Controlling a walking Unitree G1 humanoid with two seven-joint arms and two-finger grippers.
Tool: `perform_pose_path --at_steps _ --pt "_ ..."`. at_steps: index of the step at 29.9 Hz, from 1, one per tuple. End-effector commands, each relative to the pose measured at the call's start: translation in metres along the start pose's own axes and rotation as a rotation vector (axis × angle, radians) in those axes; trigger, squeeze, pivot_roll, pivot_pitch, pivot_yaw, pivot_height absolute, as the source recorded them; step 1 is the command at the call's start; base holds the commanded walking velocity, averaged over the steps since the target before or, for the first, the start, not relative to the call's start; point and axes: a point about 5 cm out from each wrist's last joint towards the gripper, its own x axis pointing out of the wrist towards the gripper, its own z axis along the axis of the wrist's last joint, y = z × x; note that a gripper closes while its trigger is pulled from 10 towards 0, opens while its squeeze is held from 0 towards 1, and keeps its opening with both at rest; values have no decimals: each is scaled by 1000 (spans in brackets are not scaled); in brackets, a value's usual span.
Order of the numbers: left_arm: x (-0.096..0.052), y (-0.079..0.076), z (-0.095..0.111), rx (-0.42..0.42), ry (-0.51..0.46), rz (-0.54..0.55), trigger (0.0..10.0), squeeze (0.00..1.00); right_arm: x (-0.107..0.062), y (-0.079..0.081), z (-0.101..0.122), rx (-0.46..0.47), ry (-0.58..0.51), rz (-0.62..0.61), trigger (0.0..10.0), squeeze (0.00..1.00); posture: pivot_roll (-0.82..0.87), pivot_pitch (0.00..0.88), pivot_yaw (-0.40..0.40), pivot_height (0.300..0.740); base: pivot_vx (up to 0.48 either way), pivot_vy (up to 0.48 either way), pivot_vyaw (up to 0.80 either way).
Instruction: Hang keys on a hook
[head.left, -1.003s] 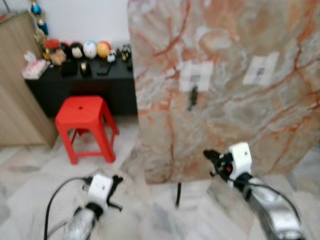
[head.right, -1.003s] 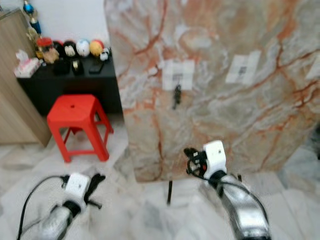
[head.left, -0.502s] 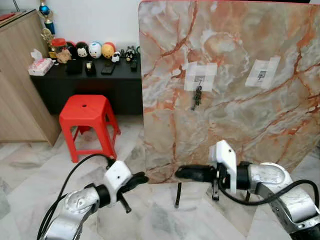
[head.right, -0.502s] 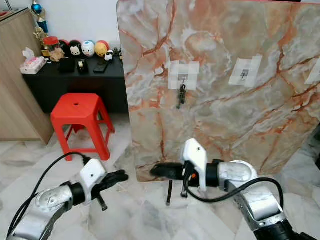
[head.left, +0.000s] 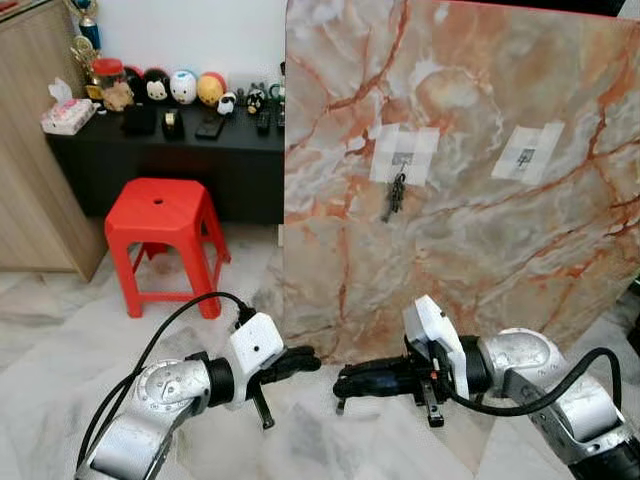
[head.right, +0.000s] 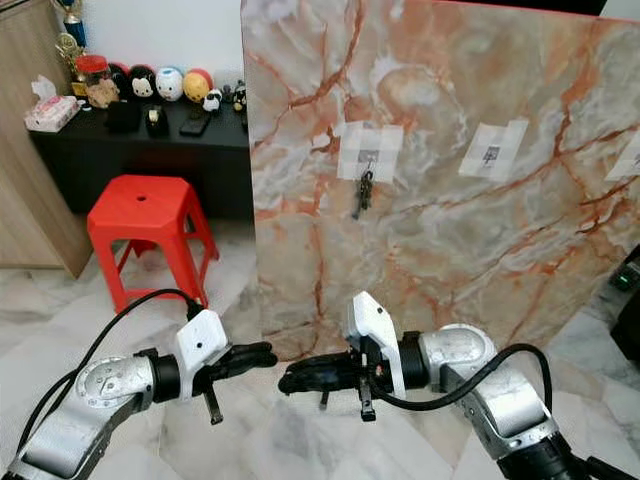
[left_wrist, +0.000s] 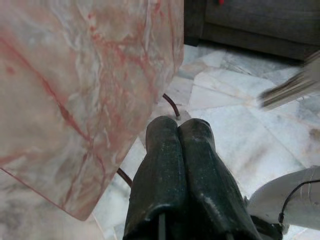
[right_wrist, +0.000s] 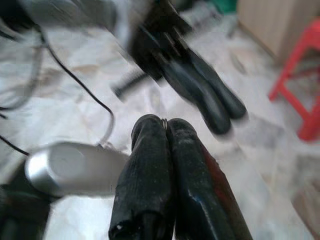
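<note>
A dark bunch of keys (head.left: 394, 197) hangs from a small hook on a taped white patch (head.left: 403, 155) of the upright marble-patterned board (head.left: 470, 250). A second taped hook (head.left: 526, 155) to its right is bare. Both grippers sit low over the floor in front of the board, well below the keys. My left gripper (head.left: 310, 357) points right with its fingers shut on nothing. My right gripper (head.left: 342, 380) points left, also shut, its tip close to the left one. In the wrist views both finger pairs (left_wrist: 179, 130) (right_wrist: 162, 125) are pressed together.
A red plastic stool (head.left: 160, 215) stands to the left of the board. Behind it a black cabinet (head.left: 180, 160) carries small figurines. A wooden cupboard (head.left: 30, 190) is at the far left. The floor is pale marble tile (head.left: 60, 340).
Both arms have swung inward and higher, bringing the two shut fingertips close together in front of the board. The keys stay on the hook. The camera has shifted slightly.
</note>
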Motion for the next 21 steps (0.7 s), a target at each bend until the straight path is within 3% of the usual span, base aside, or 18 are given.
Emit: perform_pose_path --at_steps 1,8,11,16,17,19,21 --pt "0 -1 6 15 -8 12 10000 0 -3 -4 -4 11 13 -50 10000 0 -34 0 -127 740 0 0 0" --pt "-5 -4 3 32 33 41 10000 0 -5 -18 -16 109 -10 -253 10000 0 -42 0 -119 740 0 0 0" --pt "-5 -6 0 18 43 35 10000 0 -3 -22 -12 169 -90 -311 10000 0 -43 0 -117 740 0 0 0" --pt "-1 -5 0 0 38 60 10000 0 -1 -26 0 353 -263 -376 10000 0 -51 0 -115 740 0 0 0" --pt "-1 -5 0 0 38 60 10000 0 -1 -26 0 353 -263 -376 10000 0 -51 0 -115 740 0 0 0" --pt "2 -4 -3 -27 26 87 10000 0 -1 -24 8 441 -375 -349 10000 0 -56 0 -114 740 0 0 0" --pt "3 -4 -2 -36 11 102 10000 0 0 -23 8 458 -386 -345 10000 0 -60 0 -114 740 0 0 0"
